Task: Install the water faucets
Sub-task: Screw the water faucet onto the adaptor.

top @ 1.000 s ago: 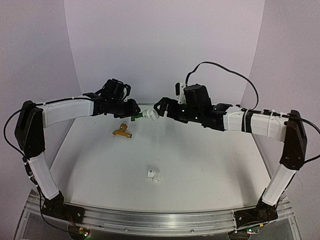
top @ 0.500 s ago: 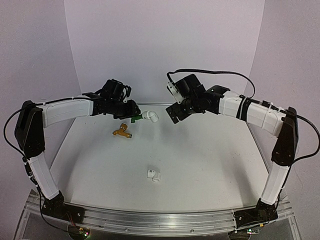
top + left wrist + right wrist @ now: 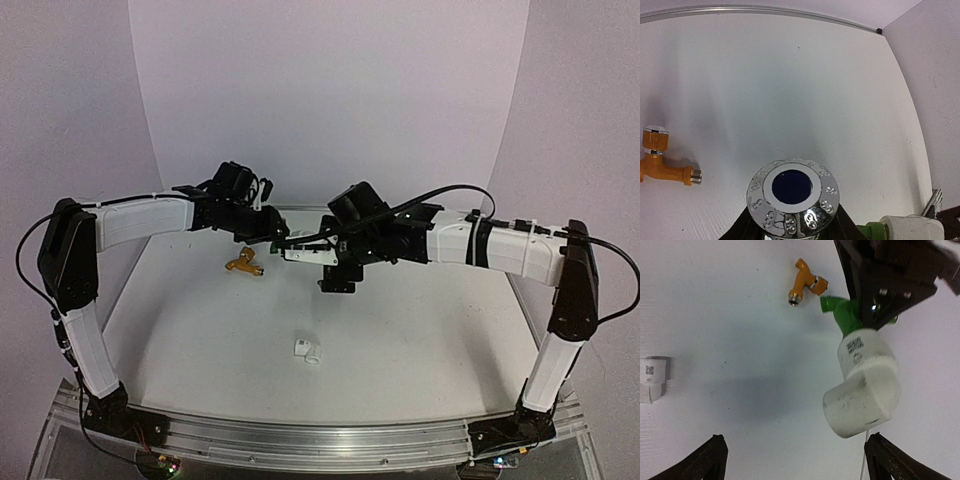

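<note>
Fingers first: the left fingers are clamped on the body of the green faucet, holding it up off the tabletop. A white elbow fitting sits on the faucet end that sticks out past those fingertips. In the left wrist view the faucet's chrome knob with its blue centre shows between them. The right fingers are spread wide and hold nothing. The elbow fitting hangs ahead of their gap, close to one finger; contact cannot be told. The orange faucet lies on the tabletop beside the left fingers. A second white fitting lies off to one side of the right fingers.
</note>
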Available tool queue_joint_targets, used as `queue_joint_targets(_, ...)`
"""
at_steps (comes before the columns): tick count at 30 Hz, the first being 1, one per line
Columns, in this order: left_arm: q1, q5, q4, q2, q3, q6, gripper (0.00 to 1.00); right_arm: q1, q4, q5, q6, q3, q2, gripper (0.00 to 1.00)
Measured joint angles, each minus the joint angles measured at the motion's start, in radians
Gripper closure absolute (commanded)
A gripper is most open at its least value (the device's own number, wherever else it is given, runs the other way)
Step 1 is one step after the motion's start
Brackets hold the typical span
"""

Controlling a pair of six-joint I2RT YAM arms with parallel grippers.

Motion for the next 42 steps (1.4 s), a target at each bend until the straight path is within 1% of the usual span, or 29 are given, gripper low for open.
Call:
queue_joint_targets(4,0.0,0.035,-0.022,0.019,0.009,0.008,1.0,-0.003,0.048,-0.069,-0.09,0.016,-0.006,0.02)
queue_joint_targets(8,0.0,0.062,-0.029,0.02,0.009,0.02,1.0,-0.005,0.076,-0.088,-0.153,0.044,0.005,0.07)
queue_joint_targets(11,0.0,0.077,-0.029,0.02,0.009,0.023,1.0,-0.006,0.098,-0.095,-0.182,0.078,0.036,0.09)
queue_joint_targets(16,0.0,0.096,-0.029,0.02,0.009,0.028,1.0,-0.007,0.112,-0.099,-0.226,0.095,0.084,0.16)
queue_joint_targets(20,0.0,0.11,-0.029,0.02,0.009,0.033,1.0,-0.007,0.112,-0.099,-0.254,0.095,0.113,0.25)
queue_joint_targets(26,0.0,0.118,-0.03,0.02,0.009,0.045,1.0,-0.007,0.114,-0.096,-0.263,0.107,0.125,0.43)
queue_joint_targets(27,0.0,0.119,-0.03,0.02,0.009,0.045,1.0,-0.007,0.118,-0.093,-0.259,0.112,0.127,0.47)
queue_joint_targets(28,0.0,0.118,-0.03,0.02,0.009,0.045,1.0,-0.007,0.121,-0.09,-0.253,0.115,0.128,0.52)
queue_joint_targets(30,0.0,0.118,-0.031,0.02,0.009,0.044,1.0,-0.007,0.13,-0.082,-0.239,0.115,0.129,0.58)
queue_joint_targets(36,0.004,0.117,-0.04,0.02,0.015,0.041,1.0,-0.007,0.157,-0.071,-0.125,0.114,0.129,0.6)
queue_joint_targets(38,0.004,0.109,-0.04,0.02,0.021,0.041,1.0,-0.007,0.167,-0.059,-0.027,0.114,0.13,0.67)
queue_joint_targets(39,0.004,0.105,-0.04,0.02,0.024,0.041,1.0,-0.007,0.173,-0.05,0.021,0.114,0.132,0.76)
queue_joint_targets(40,0.004,0.096,-0.04,0.02,0.028,0.039,1.0,-0.007,0.175,-0.034,0.098,0.121,0.138,0.81)
queue_joint_targets(41,0.004,0.082,-0.04,0.02,0.032,0.037,1.0,-0.006,0.177,-0.015,0.179,0.131,0.147,0.83)
queue_joint_targets(42,0.004,0.067,-0.039,0.02,0.036,0.035,1.0,-0.005,0.18,0.004,0.258,0.143,0.157,0.82)
